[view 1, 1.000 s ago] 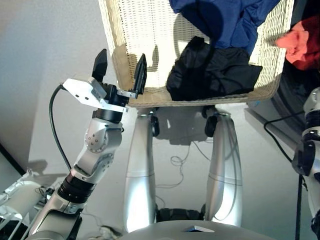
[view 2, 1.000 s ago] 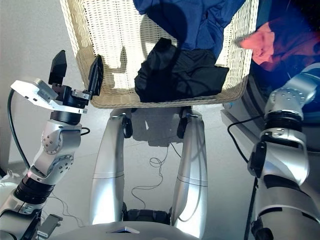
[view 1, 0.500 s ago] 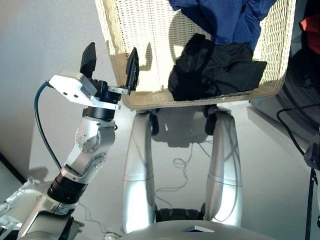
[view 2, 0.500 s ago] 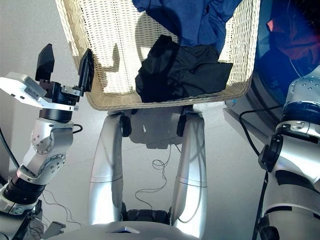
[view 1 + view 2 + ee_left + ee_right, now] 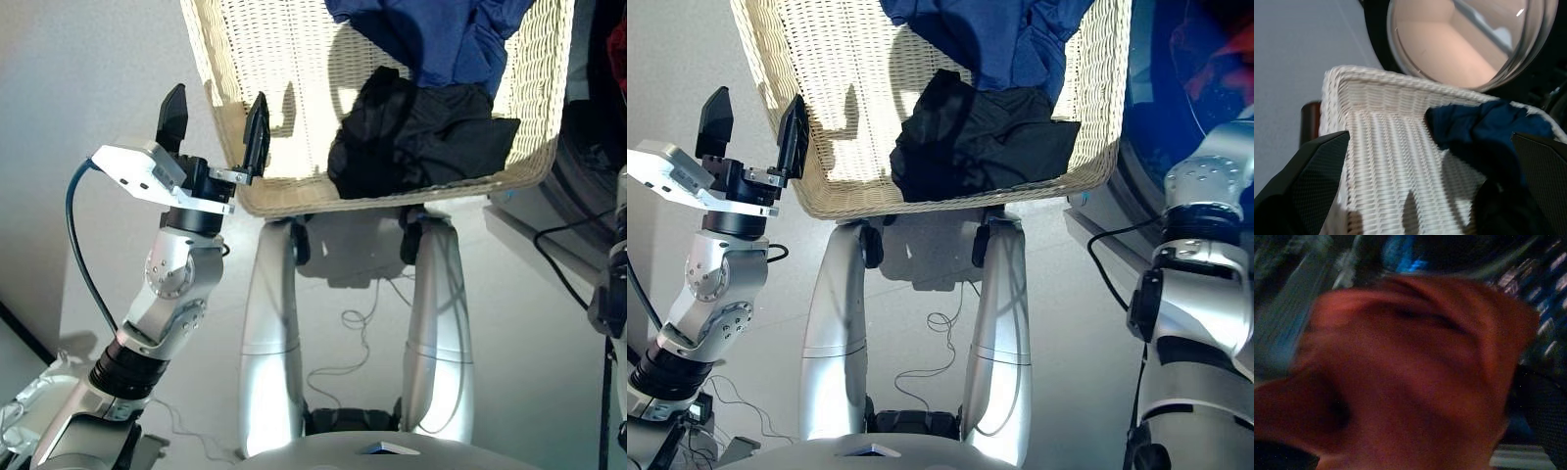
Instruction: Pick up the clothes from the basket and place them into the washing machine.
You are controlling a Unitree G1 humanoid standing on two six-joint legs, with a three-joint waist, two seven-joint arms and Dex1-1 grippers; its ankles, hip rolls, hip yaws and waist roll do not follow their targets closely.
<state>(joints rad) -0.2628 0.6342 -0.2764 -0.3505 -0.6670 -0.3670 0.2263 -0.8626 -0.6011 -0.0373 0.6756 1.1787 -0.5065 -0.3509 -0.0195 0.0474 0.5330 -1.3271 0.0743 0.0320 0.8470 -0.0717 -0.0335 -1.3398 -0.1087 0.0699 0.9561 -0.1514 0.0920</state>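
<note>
Wicker basket (image 5: 274,88) left half bare, open to reach; black garment (image 5: 416,137) fills near-right corner, navy garment (image 5: 441,34) crowds far-right side.

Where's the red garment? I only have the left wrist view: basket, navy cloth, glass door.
Observer: The coral-red garment fills the right wrist view, with dark machine parts behind it. It is not in the basket.
Operator: What else is in the basket?
Observer: A black garment, bunched against the near rim, just in front of the navy garment.
Operator: Where's the right arm?
Observer: In the head views the right arm reaches up past the basket's right side toward the washing machine. Its end is out of those views.
</note>
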